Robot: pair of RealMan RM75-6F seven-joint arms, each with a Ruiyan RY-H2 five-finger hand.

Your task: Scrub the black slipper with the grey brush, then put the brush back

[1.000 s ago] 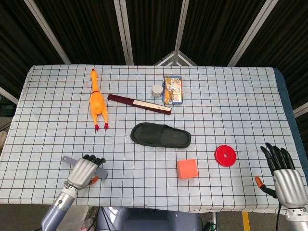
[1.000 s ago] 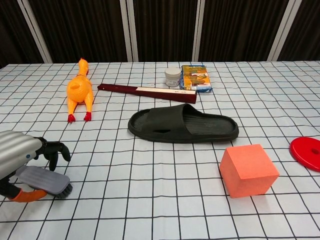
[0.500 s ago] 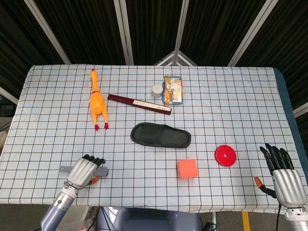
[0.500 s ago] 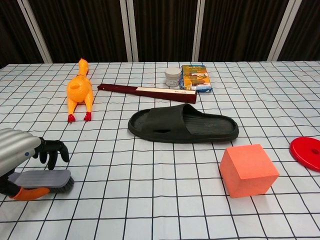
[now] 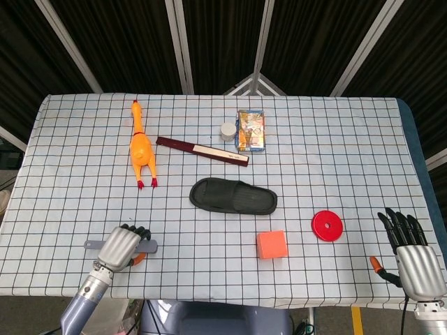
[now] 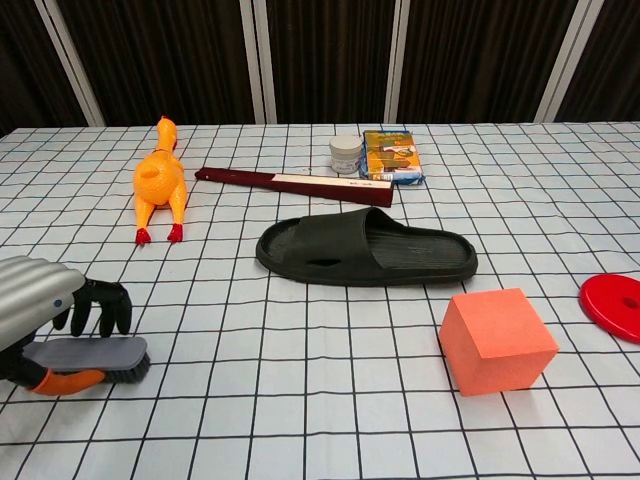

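The fingers (image 6: 98,305) of the left hand (image 5: 120,247) are curling down over the grey brush (image 6: 88,358), grasping it near the counter's (image 5: 335,153) front left edge, with the brush lying flat and bristles down on the checked cloth. The right hand (image 5: 412,252) is resting at the front right corner, its fingers spread straight and holding nothing.

The black slipper (image 5: 233,197) is lying about mid-counter, well apart from the brush, with a wide stretch of bare cloth between them. A orange cube (image 5: 272,245) is sitting just in front of the slipper's right end, and a red disc (image 5: 327,225) is lying further right, between the cube and the right hand. Behind the slipper, a dark red strip (image 5: 202,151) is lying slanted, near a rubber chicken (image 5: 141,148) on the left; a small jar (image 5: 228,130) and a printed box (image 5: 251,130) are standing side by side further back.

Compared with a second ago, the brush is sitting level rather than tilted, and the left hand has closed further around it. The right hand is staying put.
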